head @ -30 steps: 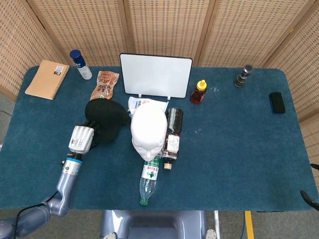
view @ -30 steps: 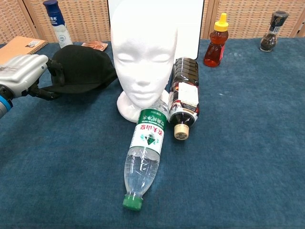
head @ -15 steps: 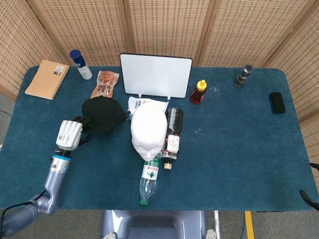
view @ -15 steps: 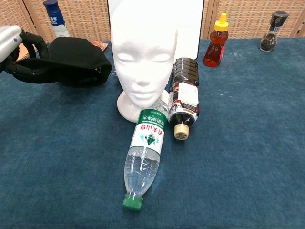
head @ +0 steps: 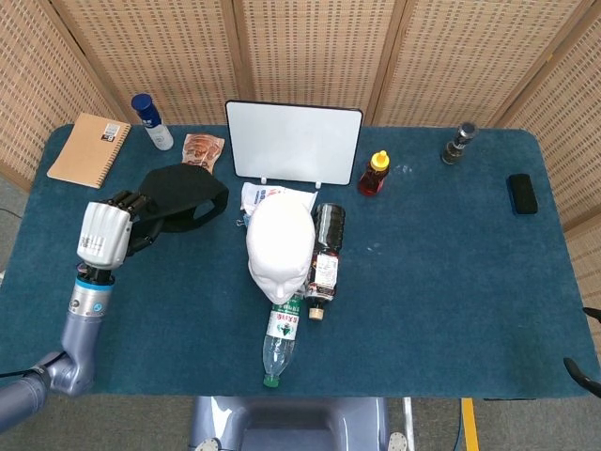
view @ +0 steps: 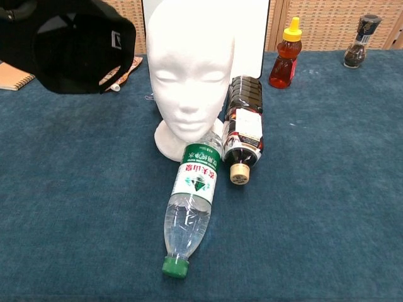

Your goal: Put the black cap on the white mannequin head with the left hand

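From the head view, the silver left hand point(head: 105, 234), toward the left edge of the blue cloth-covered table point(head: 441, 282), has its dark fingers point(head: 137, 209) closed on the soft black fabric cap point(head: 185, 199), held left of the white foam mannequin head point(head: 280, 244) near the table's middle. The right hand is mostly out of sight, only its dark fingertips showing at the right edge.

In the chest view, the cap hangs lifted with its opening facing the camera. Swinging across low could knock the mannequin head over, or into the dark glass bottle point(view: 242, 121) lying beside it.

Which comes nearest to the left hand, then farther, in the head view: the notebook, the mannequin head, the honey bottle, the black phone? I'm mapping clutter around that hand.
Measured from the left hand:
1. Notebook, behind it at the table's far left corner.
2. Mannequin head, to its right, mid-table.
3. Honey bottle, right of the whiteboard.
4. Black phone, by the right edge.
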